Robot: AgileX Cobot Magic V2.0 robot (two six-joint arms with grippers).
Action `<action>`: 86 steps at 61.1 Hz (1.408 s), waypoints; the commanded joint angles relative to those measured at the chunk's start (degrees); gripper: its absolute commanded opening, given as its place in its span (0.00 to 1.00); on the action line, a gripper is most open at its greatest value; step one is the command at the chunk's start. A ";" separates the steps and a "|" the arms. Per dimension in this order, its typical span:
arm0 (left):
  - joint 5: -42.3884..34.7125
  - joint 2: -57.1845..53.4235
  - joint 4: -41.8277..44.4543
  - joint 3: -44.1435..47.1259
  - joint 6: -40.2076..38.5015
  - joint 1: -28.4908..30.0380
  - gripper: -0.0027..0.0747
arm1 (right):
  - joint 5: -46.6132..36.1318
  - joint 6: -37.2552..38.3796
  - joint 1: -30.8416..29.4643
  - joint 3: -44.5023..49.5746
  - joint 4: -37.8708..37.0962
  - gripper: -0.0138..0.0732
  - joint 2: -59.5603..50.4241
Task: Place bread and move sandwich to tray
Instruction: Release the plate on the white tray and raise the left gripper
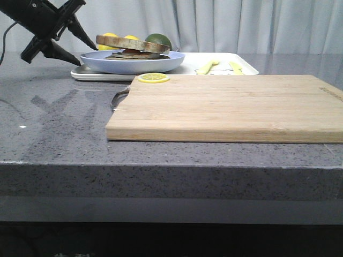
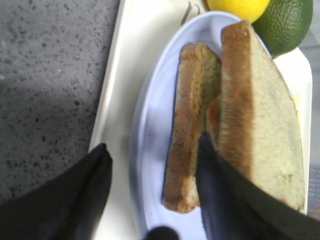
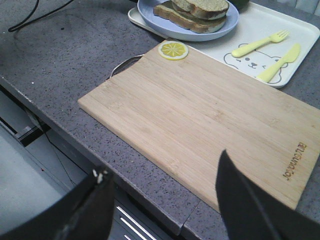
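Note:
The sandwich (image 1: 133,48) lies on its pale blue plate (image 1: 134,64), which stands on the left end of the white tray (image 1: 96,75). The bread (image 2: 270,125), with pale greenish crumb, is the top slice, over a lower slice (image 2: 187,135); a bit of orange filling shows between them. My left gripper (image 1: 86,55) is open at the plate's left rim. In the left wrist view (image 2: 152,165) one finger (image 2: 220,195) is by the slices' edge and the other (image 2: 90,190) is over the tray's rim (image 2: 130,65). My right gripper (image 3: 162,165) is open and empty above the table's front edge.
A light wooden cutting board (image 1: 225,107) fills the table's middle, with a lemon slice (image 1: 153,78) on its far left corner. A yellow fork (image 3: 255,44) and knife (image 3: 280,62) lie on the tray's right part. A lemon (image 2: 240,7) and a lime (image 2: 285,22) sit behind the plate.

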 commanded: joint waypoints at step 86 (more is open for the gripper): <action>-22.79 -88.08 43.68 69.77 4.70 -21.82 0.57 | -4.26 0.08 0.03 -1.52 -0.14 0.69 0.02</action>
